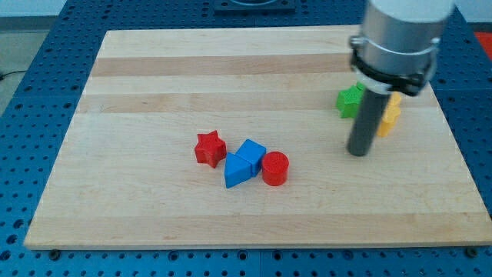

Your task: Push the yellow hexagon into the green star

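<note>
The green star (350, 100) lies at the view's upper right of the wooden board, partly hidden by my rod. A yellow block (390, 115) sits just right of the rod; most of it is hidden, so its shape is unclear. My tip (358, 152) rests on the board just below and between the green star and the yellow block, slightly below both, close to them.
A cluster lies at the board's centre: a red star (209, 148), a blue cube (251, 152), a blue triangle (237, 171) and a red cylinder (275, 168). The wooden board (154, 92) sits on a blue perforated table. The arm's grey body (401, 35) hangs over the upper right.
</note>
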`<action>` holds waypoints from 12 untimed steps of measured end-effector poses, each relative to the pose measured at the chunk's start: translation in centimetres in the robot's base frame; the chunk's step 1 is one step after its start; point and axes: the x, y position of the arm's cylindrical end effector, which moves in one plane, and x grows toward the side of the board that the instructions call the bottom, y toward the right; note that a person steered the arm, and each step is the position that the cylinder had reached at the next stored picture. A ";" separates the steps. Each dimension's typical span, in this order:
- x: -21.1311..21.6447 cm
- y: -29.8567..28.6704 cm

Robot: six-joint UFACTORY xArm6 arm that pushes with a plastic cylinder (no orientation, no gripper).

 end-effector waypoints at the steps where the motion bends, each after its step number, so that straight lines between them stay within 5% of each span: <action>1: 1.6 6.9; 3: -1.6 17.8; 5: -3.9 17.8; 6: -8.0 14.7; 8: -8.1 3.6; 10: -9.4 1.6; 12: -9.2 -13.8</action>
